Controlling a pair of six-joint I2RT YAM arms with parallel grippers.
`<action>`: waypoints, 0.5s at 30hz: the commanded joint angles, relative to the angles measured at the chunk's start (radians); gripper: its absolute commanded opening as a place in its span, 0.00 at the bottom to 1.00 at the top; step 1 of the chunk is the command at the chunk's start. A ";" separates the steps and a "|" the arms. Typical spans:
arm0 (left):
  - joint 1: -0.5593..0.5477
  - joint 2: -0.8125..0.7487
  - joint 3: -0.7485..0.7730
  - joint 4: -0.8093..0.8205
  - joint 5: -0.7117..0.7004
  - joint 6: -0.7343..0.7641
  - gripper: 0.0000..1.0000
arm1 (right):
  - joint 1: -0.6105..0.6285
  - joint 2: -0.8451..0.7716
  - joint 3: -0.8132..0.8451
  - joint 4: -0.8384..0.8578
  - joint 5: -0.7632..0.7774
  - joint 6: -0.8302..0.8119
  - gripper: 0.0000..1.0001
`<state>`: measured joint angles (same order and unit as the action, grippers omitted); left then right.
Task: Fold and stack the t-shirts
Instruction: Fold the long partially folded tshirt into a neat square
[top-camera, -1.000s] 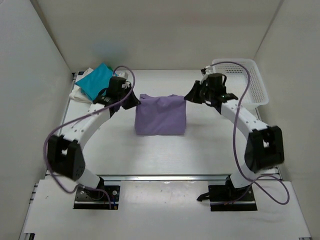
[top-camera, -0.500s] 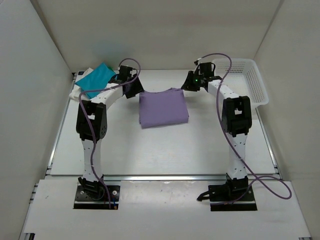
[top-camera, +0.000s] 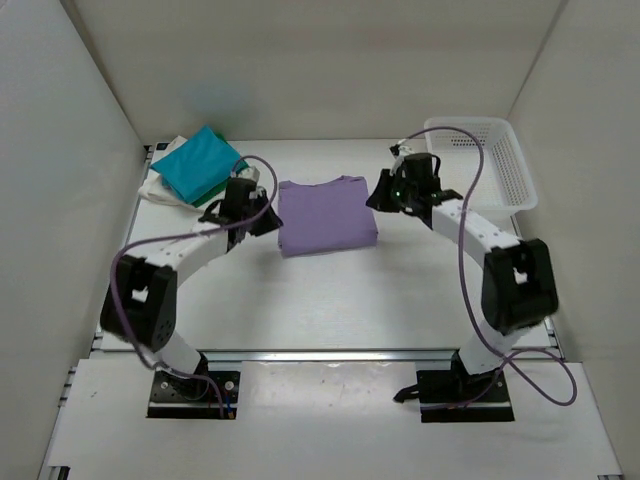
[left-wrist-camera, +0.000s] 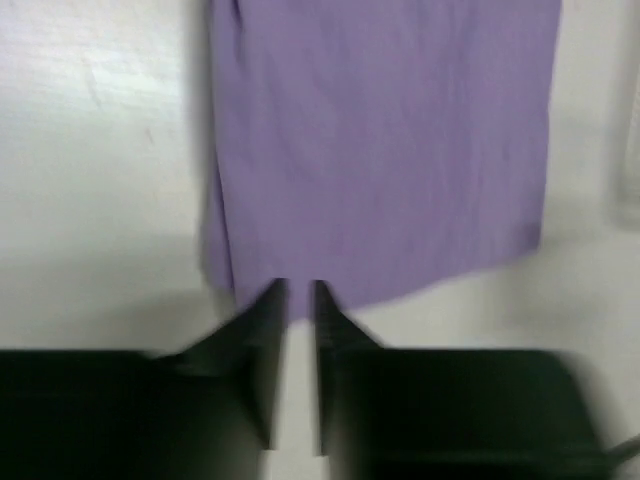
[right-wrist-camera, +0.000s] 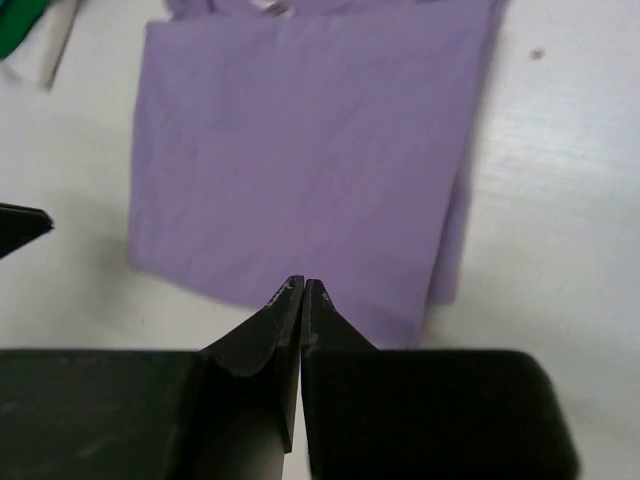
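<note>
The lavender t-shirt (top-camera: 327, 215) lies flat as a folded rectangle at mid-table. It fills the upper part of the left wrist view (left-wrist-camera: 380, 150) and of the right wrist view (right-wrist-camera: 300, 150). My left gripper (top-camera: 268, 218) sits at its left edge; its jaws (left-wrist-camera: 300, 290) stand a narrow gap apart, with nothing between them. At the shirt's right edge my right gripper (top-camera: 378, 195) is shut and empty, its tips (right-wrist-camera: 303, 285) just over the cloth's border. A teal t-shirt (top-camera: 200, 165) tops a folded stack at the far left, with white cloth (top-camera: 158, 188) under it.
A white lattice basket (top-camera: 490, 160) stands at the far right corner, just beyond the right arm. White walls close in the table on three sides. A metal rail (top-camera: 320, 353) runs along the near edge by the arm bases.
A second ago the lavender shirt hung between both grippers. It now lies flat and released. Both grippers drew back to its sides; the right has shut, the left stays slightly apart.
</note>
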<state>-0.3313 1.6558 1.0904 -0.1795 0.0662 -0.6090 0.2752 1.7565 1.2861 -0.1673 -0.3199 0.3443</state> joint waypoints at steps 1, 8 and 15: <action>-0.017 -0.192 -0.255 0.141 0.064 -0.026 0.16 | 0.061 -0.197 -0.234 0.147 0.093 0.007 0.01; -0.092 -0.623 -0.595 0.055 0.039 0.026 0.10 | 0.212 -0.506 -0.640 0.203 0.176 0.068 0.00; 0.113 -0.603 -0.641 0.277 0.324 -0.049 0.41 | 0.245 -0.713 -0.833 0.209 0.140 0.107 0.01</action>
<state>-0.2722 0.9684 0.4114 -0.0303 0.2214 -0.6235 0.5167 1.1072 0.4816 -0.0254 -0.1833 0.4259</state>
